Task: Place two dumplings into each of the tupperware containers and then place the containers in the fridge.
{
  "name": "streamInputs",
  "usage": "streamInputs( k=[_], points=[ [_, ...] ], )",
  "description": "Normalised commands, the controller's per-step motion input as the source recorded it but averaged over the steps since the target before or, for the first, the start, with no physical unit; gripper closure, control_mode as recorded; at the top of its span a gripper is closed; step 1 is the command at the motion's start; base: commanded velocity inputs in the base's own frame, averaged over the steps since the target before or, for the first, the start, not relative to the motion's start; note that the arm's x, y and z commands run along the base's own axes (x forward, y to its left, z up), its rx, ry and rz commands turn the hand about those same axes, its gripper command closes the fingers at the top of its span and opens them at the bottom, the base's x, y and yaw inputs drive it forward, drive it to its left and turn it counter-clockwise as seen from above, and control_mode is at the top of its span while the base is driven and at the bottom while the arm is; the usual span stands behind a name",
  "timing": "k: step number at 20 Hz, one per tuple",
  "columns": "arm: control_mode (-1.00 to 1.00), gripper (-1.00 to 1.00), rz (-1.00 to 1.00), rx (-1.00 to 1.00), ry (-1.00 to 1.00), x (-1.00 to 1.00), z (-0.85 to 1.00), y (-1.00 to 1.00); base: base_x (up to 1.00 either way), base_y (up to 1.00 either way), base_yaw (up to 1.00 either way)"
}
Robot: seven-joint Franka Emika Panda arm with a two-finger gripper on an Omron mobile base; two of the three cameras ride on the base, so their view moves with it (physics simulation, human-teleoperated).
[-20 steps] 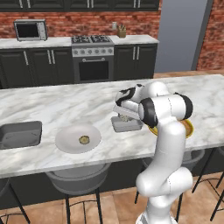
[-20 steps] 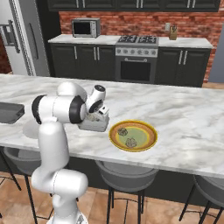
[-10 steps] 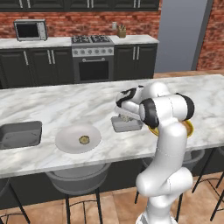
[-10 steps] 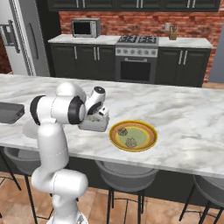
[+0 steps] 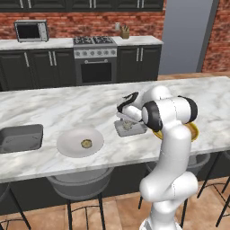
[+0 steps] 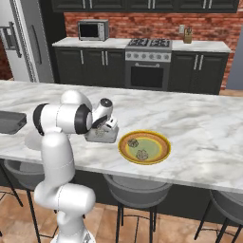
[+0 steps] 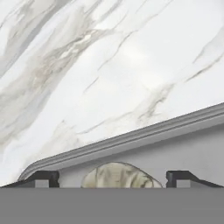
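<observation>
My gripper (image 5: 126,117) hangs low over a grey tupperware container (image 5: 133,130) on the marble island, and its jaws are open. In the hand view one dumpling (image 7: 120,175) lies inside this container (image 7: 131,141), between the spread fingertips (image 7: 43,177) with a gap on each side. A second tupperware container (image 5: 20,138) sits far to the left. One dumpling (image 5: 86,143) rests on the round white plate (image 5: 67,146). Two more dumplings (image 6: 133,142) (image 6: 142,154) lie on the yellow-rimmed plate (image 6: 161,151). The fridge (image 6: 23,40) stands at the back left, its door shut.
Bar stools (image 6: 137,190) stand along the island's near edge. The stove (image 5: 95,60), dark cabinets and a microwave (image 5: 30,31) line the far wall. Bare marble stretches behind the containers and plates.
The arm stays over the near container. Its fingers have spread a little wider, and the dumpling now lies loose between them.
</observation>
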Motion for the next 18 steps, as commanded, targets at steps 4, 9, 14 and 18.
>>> streamInputs(
  k=[4,9,14,18],
  points=[
    [-1.00,-1.00,0.00,0.00,-0.24,-0.29,0.26,-0.14,0.00,0.00,0.00],
    [-1.00,-1.00,-0.03,0.00,-0.19,-0.93,0.52,-0.65,0.00,0.00,0.00],
    [-1.00,-1.00,-0.16,-0.06,0.01,-1.00,0.28,-0.99,0.00,0.00,0.00],
    [-1.00,-1.00,-0.07,-0.06,0.08,-0.90,0.68,-0.89,0.00,0.00,0.00]
  ],
)
